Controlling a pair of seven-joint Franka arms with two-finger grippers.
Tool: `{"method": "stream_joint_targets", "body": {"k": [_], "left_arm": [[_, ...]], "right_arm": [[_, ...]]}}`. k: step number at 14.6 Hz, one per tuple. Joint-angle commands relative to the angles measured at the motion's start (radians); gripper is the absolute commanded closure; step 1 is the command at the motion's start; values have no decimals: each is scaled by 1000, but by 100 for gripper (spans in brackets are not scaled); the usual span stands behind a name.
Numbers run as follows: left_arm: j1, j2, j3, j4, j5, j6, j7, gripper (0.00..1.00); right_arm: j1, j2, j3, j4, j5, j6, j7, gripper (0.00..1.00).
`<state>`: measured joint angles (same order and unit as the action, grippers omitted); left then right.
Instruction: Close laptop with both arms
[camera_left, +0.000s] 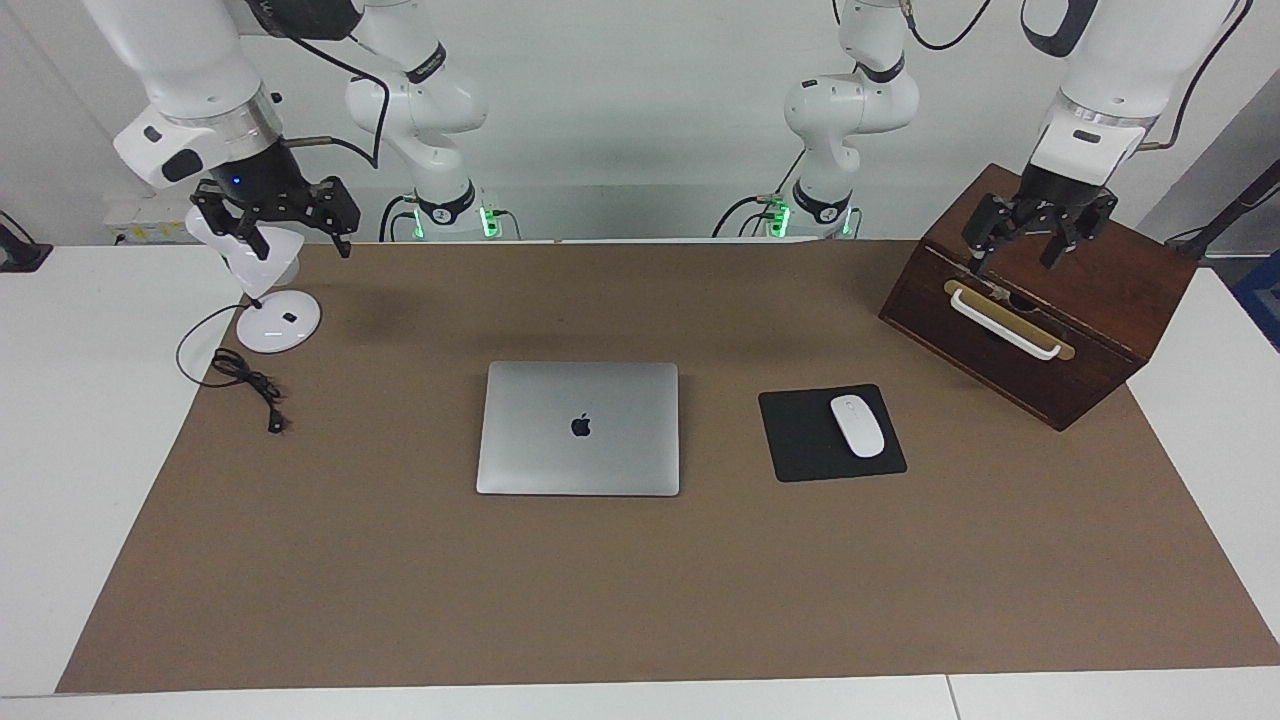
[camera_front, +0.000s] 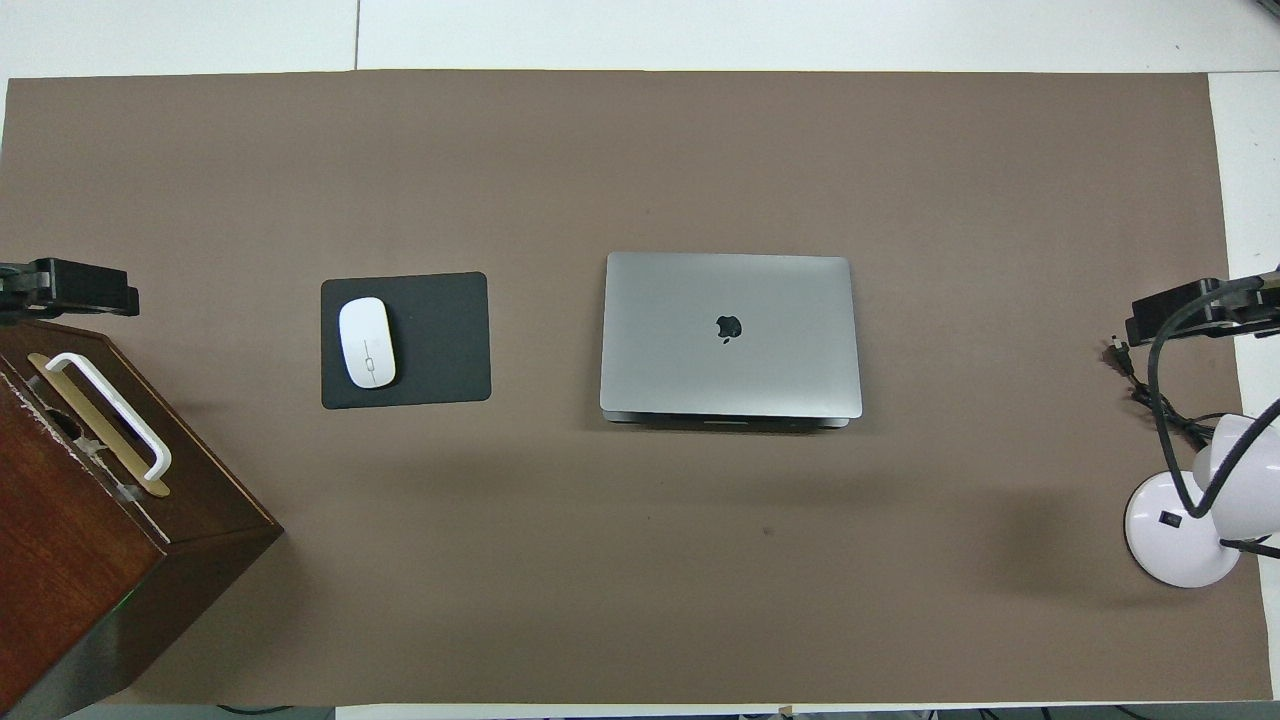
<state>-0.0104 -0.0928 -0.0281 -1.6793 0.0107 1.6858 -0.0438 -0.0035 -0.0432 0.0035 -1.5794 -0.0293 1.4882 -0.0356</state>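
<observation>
The silver-grey laptop (camera_left: 578, 428) lies shut and flat in the middle of the brown mat, lid down with the dark apple logo up; it also shows in the overhead view (camera_front: 730, 335). My right gripper (camera_left: 300, 248) hangs open and empty over the white lamp at the right arm's end of the table, and part of it shows in the overhead view (camera_front: 1190, 305). My left gripper (camera_left: 1015, 260) hangs open and empty over the wooden box at the left arm's end, and part of it shows in the overhead view (camera_front: 70, 290). Neither gripper touches the laptop.
A black mouse pad (camera_left: 800, 440) with a white mouse (camera_left: 857, 426) lies beside the laptop toward the left arm's end. A dark wooden box (camera_left: 1040, 330) with a white handle stands under the left gripper. A white desk lamp (camera_left: 278, 322) and its black cord (camera_left: 245, 380) sit under the right gripper.
</observation>
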Motion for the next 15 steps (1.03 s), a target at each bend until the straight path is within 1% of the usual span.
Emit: {"method": "stream_joint_targets", "body": {"k": [1, 7, 10, 15], "left_arm": [[-46, 16, 48, 27, -8, -34, -7, 0], [-43, 28, 46, 30, -12, -44, -5, 0], [-42, 13, 48, 27, -12, -51, -5, 0], [-40, 13, 53, 27, -12, -57, -1, 0]], "right_arm": [[-15, -21, 12, -16, -17, -13, -20, 0], [-16, -21, 12, -16, -11, -25, -20, 0], [-15, -21, 10, -16, -11, -28, -17, 0], [-15, -23, 10, -16, -11, -28, -17, 0]]}}
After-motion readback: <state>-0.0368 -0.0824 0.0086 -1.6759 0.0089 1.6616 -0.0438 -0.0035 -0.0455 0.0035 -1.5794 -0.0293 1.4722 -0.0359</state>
